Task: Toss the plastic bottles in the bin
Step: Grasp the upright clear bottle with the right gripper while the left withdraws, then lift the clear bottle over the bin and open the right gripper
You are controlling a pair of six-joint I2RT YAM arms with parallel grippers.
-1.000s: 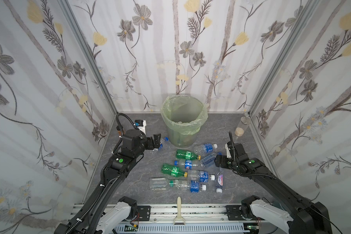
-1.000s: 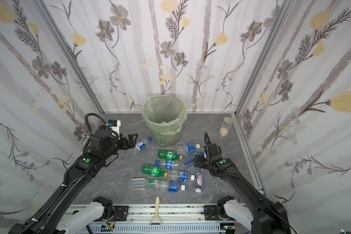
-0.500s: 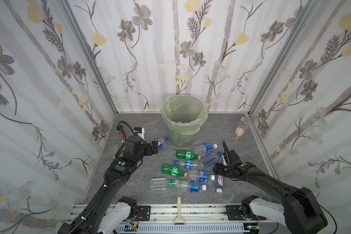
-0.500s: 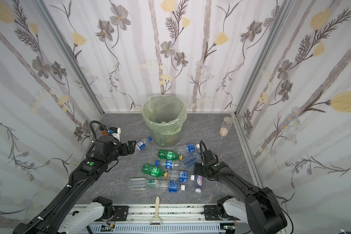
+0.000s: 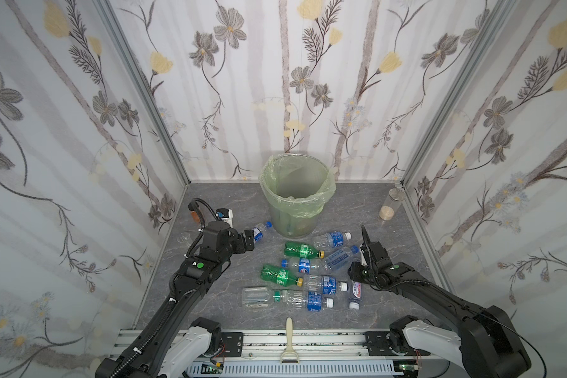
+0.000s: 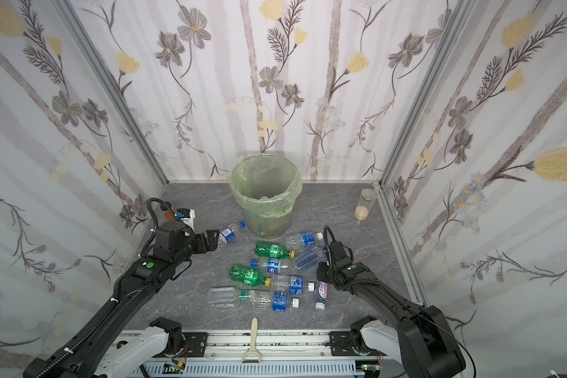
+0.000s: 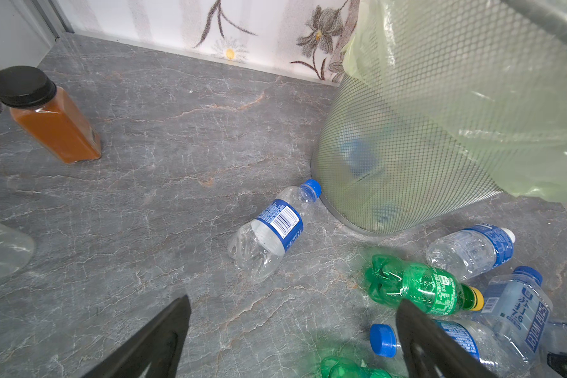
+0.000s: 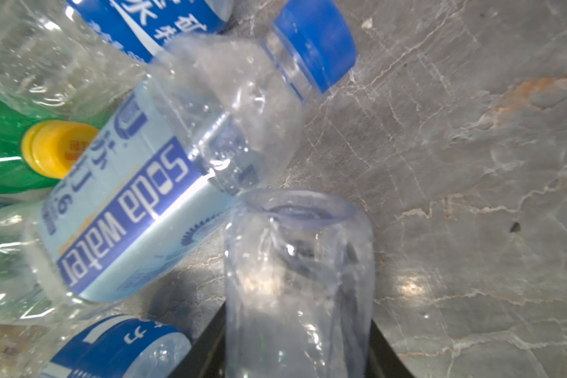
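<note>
Surface (image 5: 243, 203) carries bin (image 5: 308, 209) at the back, with bottles (image 5: 303, 263) lying scattered in front. Wide apart and empty, left fingers (image 7: 164, 337) hover near a blue-capped bottle (image 7: 272, 229); right fingers (image 8: 207, 356) are clamped on a clear bottle (image 8: 298, 261).

Open floor (image 5: 357, 209) between bin (image 5: 292, 222) and clear cylinder (image 5: 390, 207). Bottle pile (image 5: 303, 264) blocks bin's near side. Amber jar (image 7: 51, 127) stands by left wall.
</note>
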